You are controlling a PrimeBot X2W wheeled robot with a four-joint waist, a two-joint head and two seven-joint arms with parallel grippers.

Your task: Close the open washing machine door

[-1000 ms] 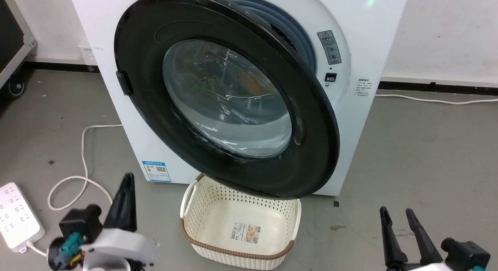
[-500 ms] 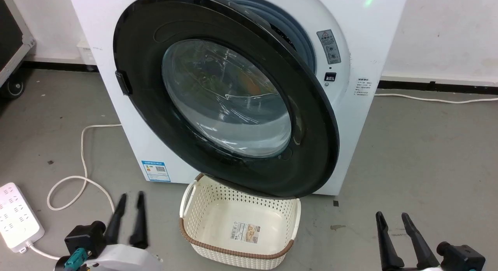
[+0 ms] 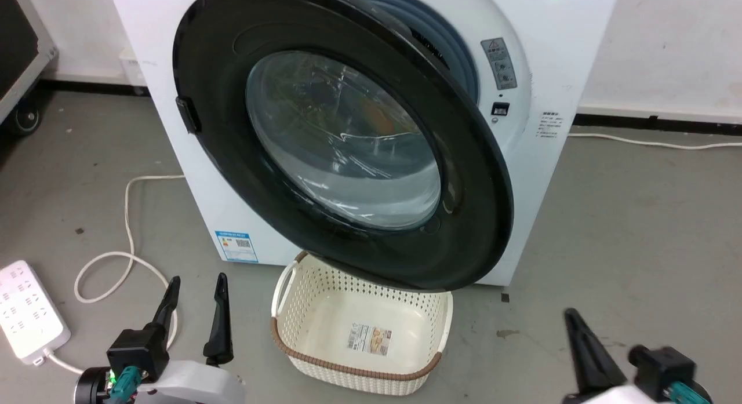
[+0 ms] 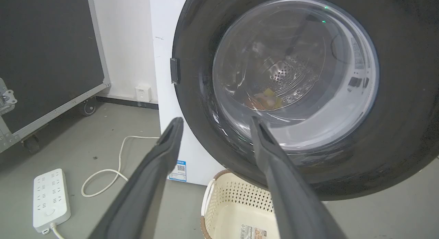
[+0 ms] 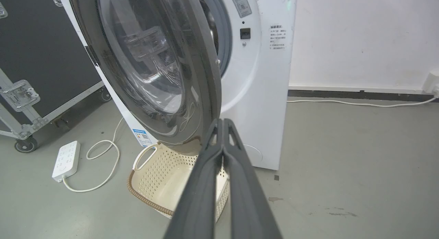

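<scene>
Yet to shut the washing machine door [image 3: 348, 137], standing open off the washing machine [image 3: 556, 56], with left hand [image 3: 197, 283] spread, right hand [image 5: 223, 122] pinched closed, both short of it.

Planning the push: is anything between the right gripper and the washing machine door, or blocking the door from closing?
Nothing visible. Bare floor lies between the right gripper and the washing machine door. The cream basket sits under the door's lower rim, seemingly below its swing.
</scene>
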